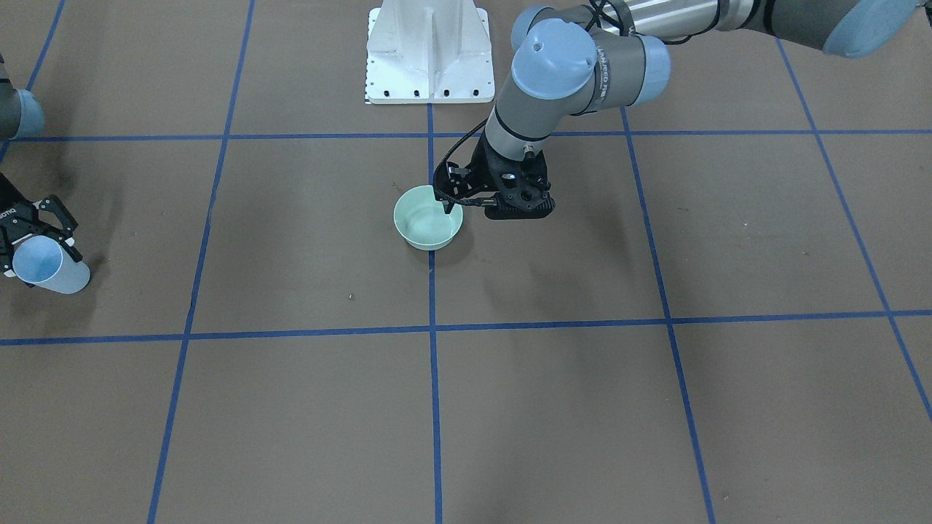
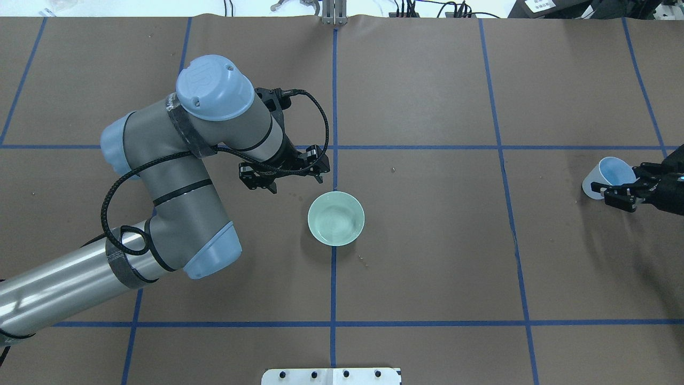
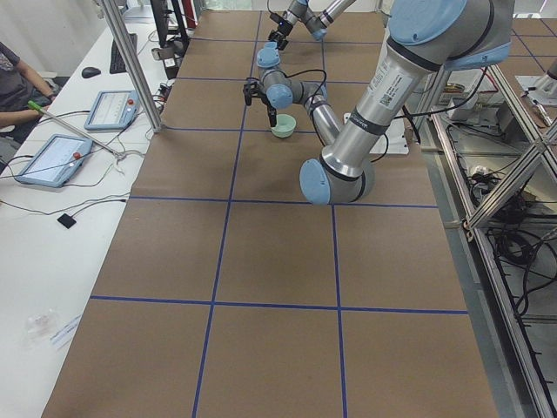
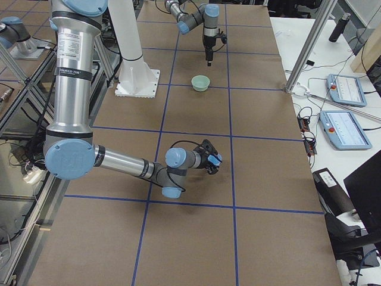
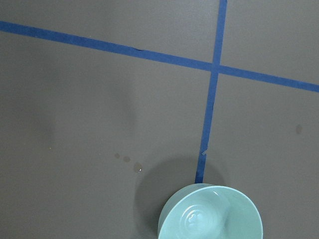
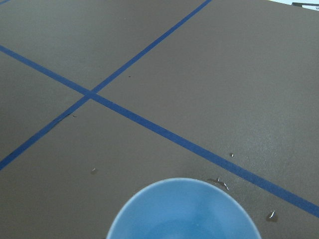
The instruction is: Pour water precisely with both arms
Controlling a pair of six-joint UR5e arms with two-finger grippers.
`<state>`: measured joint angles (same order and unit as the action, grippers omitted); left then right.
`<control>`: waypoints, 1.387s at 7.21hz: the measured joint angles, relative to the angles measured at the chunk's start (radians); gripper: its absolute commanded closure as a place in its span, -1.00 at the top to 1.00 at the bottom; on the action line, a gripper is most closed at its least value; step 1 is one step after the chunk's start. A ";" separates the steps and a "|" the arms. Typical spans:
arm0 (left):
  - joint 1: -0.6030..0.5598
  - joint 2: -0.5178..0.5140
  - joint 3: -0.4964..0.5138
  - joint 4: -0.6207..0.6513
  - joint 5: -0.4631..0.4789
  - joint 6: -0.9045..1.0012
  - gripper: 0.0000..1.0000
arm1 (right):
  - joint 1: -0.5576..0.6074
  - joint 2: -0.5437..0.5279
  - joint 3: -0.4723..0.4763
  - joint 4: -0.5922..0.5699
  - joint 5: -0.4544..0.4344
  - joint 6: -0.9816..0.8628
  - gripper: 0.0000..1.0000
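There are two arms. The left arm (image 2: pixel 176 198) is big in the overhead view. The right arm (image 4: pixel 119 162) is mostly cut off there, but the right side view shows all of it. There is one green bowl (image 2: pixel 336 218) and it sits in the middle of the table (image 2: pixel 427 267), on a blue tape line (image 2: pixel 333 299). The water (image 5: pixel 197 219) is in the bowl and shows only as faint rings. There is one light blue cup (image 1: pixel 49 266), far off at the right end of the table, well apart from the bowl. The right gripper (image 1: pixel 36 246) is still open and closing around the cup, which is tipped on its side. The cup may be touching the table, but that is hard to tell. No water can be made out inside the cup. The left gripper (image 2: pixel 286 176) hangs just beside the bowl, on its far left side, with its fingers spread wide and nothing between them. A few small wet drops (image 5: pixel 137 168) lie near the bowl. Each wrist view cuts its dish off at the bottom edge and shows no fingers. One white base (image 1: pixel 429 51) stands at the robot's side of the table.
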<state>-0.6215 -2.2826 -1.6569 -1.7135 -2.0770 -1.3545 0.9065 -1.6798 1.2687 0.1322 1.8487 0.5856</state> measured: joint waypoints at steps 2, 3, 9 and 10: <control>-0.009 0.000 -0.009 0.000 -0.002 0.000 1.00 | 0.001 0.012 0.046 -0.005 -0.001 0.004 -0.71; -0.024 0.001 -0.019 0.000 -0.007 0.002 1.00 | 0.001 0.032 0.098 -0.055 -0.004 0.005 -0.71; -0.220 0.193 -0.078 -0.009 -0.145 0.283 1.00 | -0.313 0.400 0.559 -1.063 -0.241 0.006 -0.71; -0.235 0.206 -0.075 -0.007 -0.150 0.321 1.00 | -0.395 0.471 0.594 -1.232 -0.303 0.010 -0.71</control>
<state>-0.8562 -2.0771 -1.7322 -1.7200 -2.2266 -1.0336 0.5114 -1.2083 1.8630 -1.0996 1.5453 0.5957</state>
